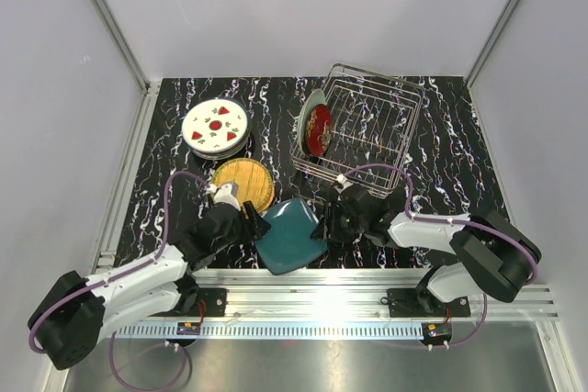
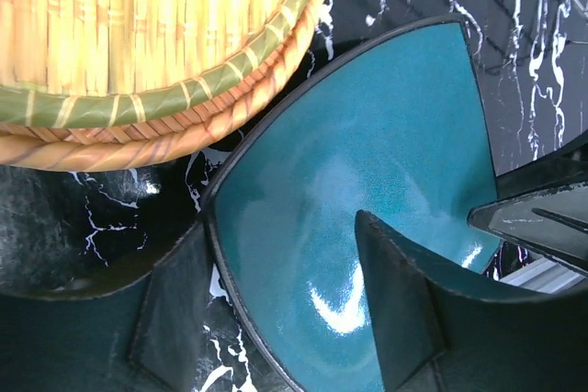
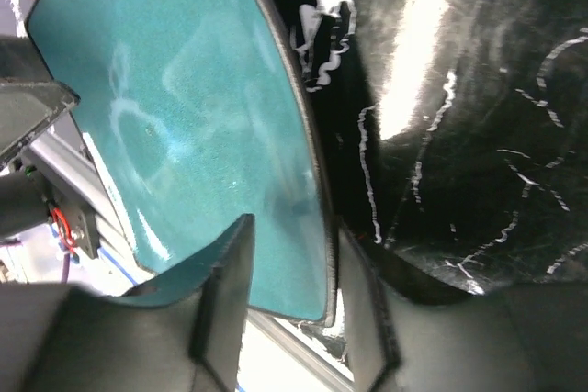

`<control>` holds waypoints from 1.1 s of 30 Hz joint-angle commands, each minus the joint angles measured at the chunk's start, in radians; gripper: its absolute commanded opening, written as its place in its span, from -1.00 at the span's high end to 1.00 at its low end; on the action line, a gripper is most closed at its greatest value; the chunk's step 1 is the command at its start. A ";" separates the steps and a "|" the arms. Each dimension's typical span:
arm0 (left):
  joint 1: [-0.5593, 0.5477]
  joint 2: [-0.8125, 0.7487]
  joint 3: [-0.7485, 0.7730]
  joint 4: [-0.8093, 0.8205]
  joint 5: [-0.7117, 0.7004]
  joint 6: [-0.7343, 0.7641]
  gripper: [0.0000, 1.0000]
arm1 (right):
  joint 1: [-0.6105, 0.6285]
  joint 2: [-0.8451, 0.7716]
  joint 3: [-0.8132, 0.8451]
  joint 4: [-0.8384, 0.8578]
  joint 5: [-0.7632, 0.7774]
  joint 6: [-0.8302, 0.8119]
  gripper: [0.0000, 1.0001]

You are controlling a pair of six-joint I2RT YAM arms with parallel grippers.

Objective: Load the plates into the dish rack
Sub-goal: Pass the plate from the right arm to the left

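The dark teal plate (image 1: 289,238) lies at the table's near edge, one corner out over the rail. My left gripper (image 1: 255,223) is open and straddles its left rim (image 2: 280,254), one finger outside and one over the plate (image 2: 349,181). My right gripper (image 1: 322,224) is partly open around its right rim (image 3: 294,227), one finger on the teal face (image 3: 184,117) and one against the outer edge. The wire dish rack (image 1: 367,126) stands at the back right. A red plate (image 1: 319,128) and a mint-green plate (image 1: 311,104) stand in its left end.
An orange-tan woven plate (image 1: 244,183) lies just behind my left gripper and fills the top of the left wrist view (image 2: 138,25). A white strawberry plate (image 1: 216,125) lies on a darker plate at the back left. The metal rail (image 1: 367,277) runs along the near edge.
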 commanded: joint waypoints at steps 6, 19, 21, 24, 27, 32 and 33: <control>-0.083 -0.133 0.030 0.233 0.148 -0.045 -0.16 | 0.016 0.041 0.003 0.076 -0.065 -0.038 -0.20; -0.097 -0.140 0.016 0.339 0.223 -0.006 -0.05 | -0.020 0.115 0.004 0.165 -0.154 -0.047 -0.32; -0.101 -0.133 0.018 0.344 0.240 -0.006 -0.02 | -0.030 0.118 -0.002 0.176 -0.165 -0.046 -0.31; -0.112 -0.111 0.029 0.358 0.263 0.001 0.06 | -0.045 0.115 -0.003 0.185 -0.180 -0.046 -0.29; -0.144 -0.089 0.044 0.350 0.243 0.017 0.13 | -0.056 0.101 -0.002 0.188 -0.198 -0.045 -0.28; -0.200 -0.041 0.091 0.275 0.180 0.059 0.25 | -0.067 0.049 0.007 0.165 -0.212 -0.055 -0.28; -0.204 -0.040 0.108 0.263 0.174 0.073 0.29 | -0.070 0.037 0.009 0.156 -0.211 -0.056 -0.27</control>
